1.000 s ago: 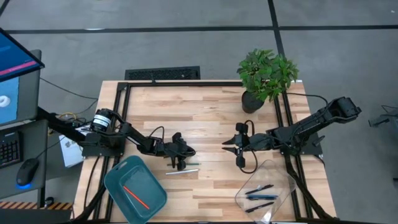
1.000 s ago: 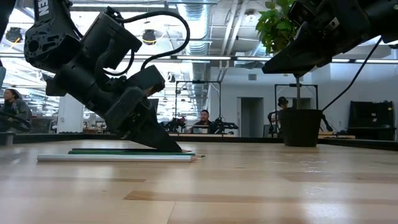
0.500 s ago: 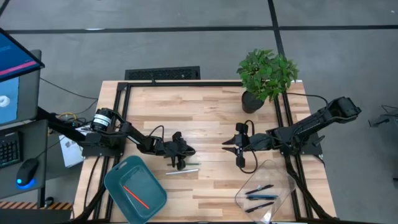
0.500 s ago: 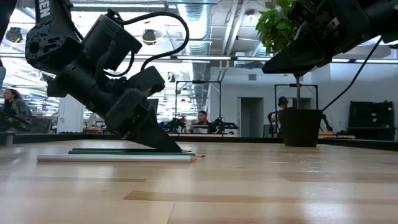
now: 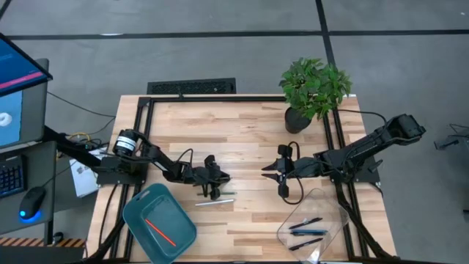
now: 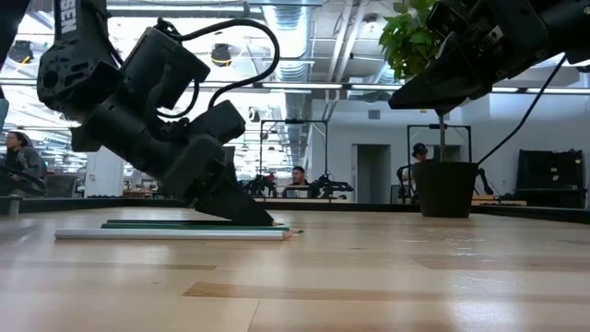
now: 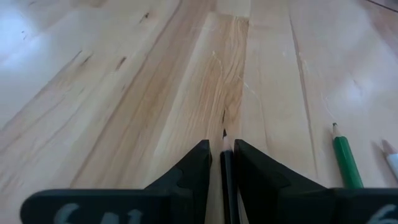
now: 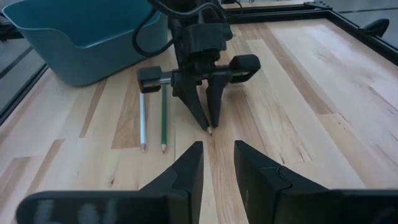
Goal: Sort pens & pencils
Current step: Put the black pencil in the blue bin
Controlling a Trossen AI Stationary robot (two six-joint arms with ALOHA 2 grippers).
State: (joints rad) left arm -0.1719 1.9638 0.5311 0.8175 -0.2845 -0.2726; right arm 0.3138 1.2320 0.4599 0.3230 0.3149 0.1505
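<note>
My left gripper (image 5: 226, 180) is down at the table's middle, part open around a dark pencil (image 7: 225, 163) that lies along its fingers. The pencil's point (image 8: 209, 130) pokes out past the fingertips, at or just above the wood. A green pencil (image 8: 164, 117) and a pale pencil (image 8: 142, 118) lie flat side by side on the near side of that gripper. An orange pencil (image 5: 160, 231) lies in the teal bin (image 5: 139, 213). Dark pens (image 5: 306, 229) lie in the clear container (image 5: 331, 209). My right gripper (image 5: 268, 171) hangs open above the table, right of centre, with nothing between its fingers. My left gripper has the dark pencil's shaft (image 7: 224, 155) between its two parted fingers (image 7: 198, 163), close behind the sharpened point. The fingers slant down from the table's left and run along the pencil, not across it. The pencil lies flat on the table; its rear part is hidden between the fingers.
A potted plant (image 5: 314, 92) stands at the far right. A black frame (image 5: 220, 98) runs round the tabletop. Bare wood lies between the two grippers and toward the far edge. People show in the room behind, far beyond the table.
</note>
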